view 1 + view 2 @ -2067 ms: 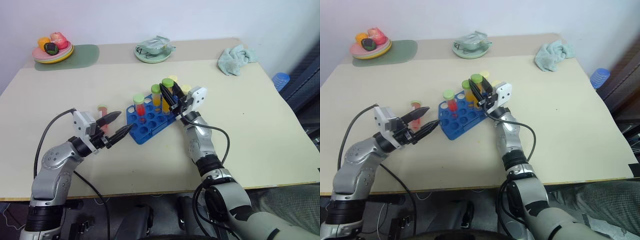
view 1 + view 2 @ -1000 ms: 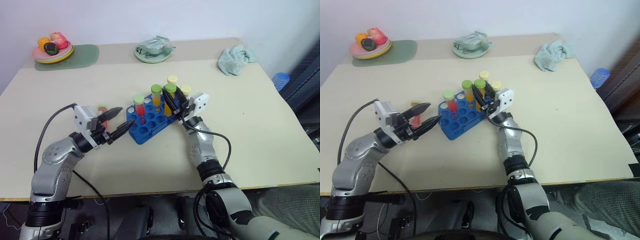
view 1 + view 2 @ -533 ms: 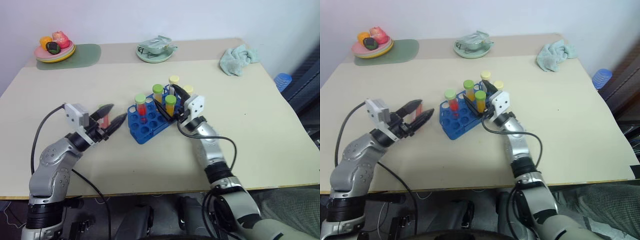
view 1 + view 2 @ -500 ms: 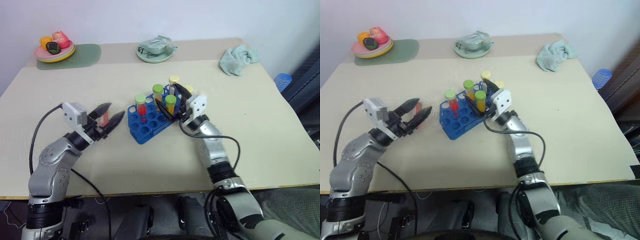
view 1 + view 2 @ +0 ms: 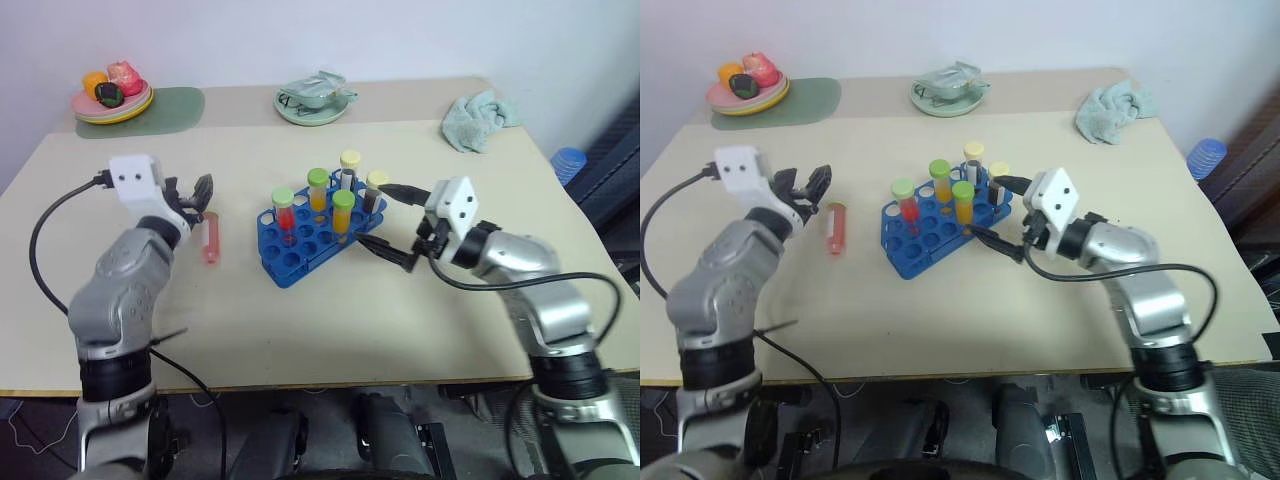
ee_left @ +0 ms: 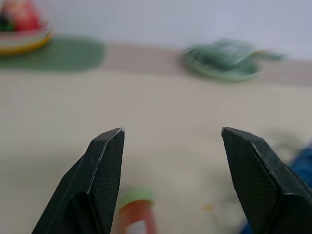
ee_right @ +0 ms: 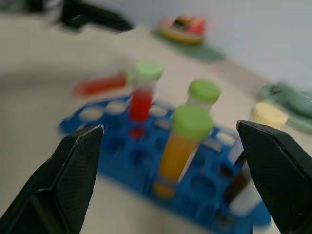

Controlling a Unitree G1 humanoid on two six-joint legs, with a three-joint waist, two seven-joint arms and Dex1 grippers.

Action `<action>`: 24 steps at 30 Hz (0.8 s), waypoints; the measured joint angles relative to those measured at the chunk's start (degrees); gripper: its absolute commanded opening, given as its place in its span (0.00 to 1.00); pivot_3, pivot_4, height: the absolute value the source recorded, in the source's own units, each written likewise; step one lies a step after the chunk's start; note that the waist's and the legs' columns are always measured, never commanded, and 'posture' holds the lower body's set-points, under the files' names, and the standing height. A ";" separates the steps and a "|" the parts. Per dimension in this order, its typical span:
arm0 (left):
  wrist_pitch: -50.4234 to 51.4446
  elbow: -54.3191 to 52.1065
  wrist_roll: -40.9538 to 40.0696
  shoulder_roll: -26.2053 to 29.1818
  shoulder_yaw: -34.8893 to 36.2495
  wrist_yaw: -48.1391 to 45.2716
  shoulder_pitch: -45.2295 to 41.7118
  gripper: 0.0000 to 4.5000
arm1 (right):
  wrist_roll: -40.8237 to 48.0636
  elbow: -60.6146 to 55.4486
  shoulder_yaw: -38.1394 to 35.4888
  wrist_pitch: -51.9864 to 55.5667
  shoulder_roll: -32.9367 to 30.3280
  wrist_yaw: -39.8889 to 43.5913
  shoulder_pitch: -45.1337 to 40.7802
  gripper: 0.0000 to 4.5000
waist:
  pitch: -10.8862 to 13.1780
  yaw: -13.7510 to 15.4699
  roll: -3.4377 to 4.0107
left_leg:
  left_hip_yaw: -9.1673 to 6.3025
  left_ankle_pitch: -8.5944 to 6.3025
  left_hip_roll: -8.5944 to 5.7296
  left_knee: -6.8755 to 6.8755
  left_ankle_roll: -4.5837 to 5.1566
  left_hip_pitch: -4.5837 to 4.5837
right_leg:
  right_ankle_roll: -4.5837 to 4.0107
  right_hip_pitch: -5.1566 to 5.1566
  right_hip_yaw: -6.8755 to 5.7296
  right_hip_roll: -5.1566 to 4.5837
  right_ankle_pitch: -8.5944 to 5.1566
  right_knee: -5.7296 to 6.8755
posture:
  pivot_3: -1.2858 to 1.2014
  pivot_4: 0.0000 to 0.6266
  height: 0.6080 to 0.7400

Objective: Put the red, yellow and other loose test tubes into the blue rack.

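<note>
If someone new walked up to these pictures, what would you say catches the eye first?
The blue rack in the middle of the table, with five capped tubes standing in it, draws the eye first. Just to its left a red tube lies loose on the tabletop. The open left gripper hangs near that tube, and the open right gripper sits at the rack's right side.

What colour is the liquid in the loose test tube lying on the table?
Red, inside the loose test tube lying beside the blue rack; clearest in the left eye view.

Left end effector (image 6: pixel 170 190): we see its two black fingers (image 6: pixel 105 180) spread apart, empty.
Red tube (image 6: pixel 136 217): lying on the worktop (image 6: pixel 161 112) between them.
Green plate (image 6: pixel 224 61): far side.
</note>
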 measured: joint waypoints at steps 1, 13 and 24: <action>3.82 1.64 -0.14 -0.25 1.02 1.73 -2.39 0.71 | 0.91 -0.07 -0.59 1.36 -2.12 1.58 -0.66 0.99 | 0.01 -0.06 -0.02 | 0.00 0.00 0.00 0.00 0.00 -0.01 | 0.00 -0.01 0.00 0.00 0.00 0.00 | 0.52 0.24 1.00; 28.17 24.14 7.93 -4.22 11.30 13.74 -24.25 0.71 | 3.18 1.44 -1.61 3.76 -7.71 8.02 -6.81 0.99 | 0.13 0.53 -0.32 | 0.01 0.01 -0.01 0.02 -0.03 -0.06 | 0.04 -0.06 -0.03 -0.04 0.02 -0.01 | 0.52 0.24 1.00; 22.13 46.81 14.23 -5.74 15.22 18.00 -33.78 0.71 | 3.27 -0.48 -2.40 4.82 -7.88 6.71 -5.90 0.99 | 0.13 1.21 -0.34 | 0.02 0.00 -0.06 0.02 -0.03 -0.07 | 0.08 -0.07 -0.03 -0.10 0.04 -0.02 | 0.52 0.24 1.00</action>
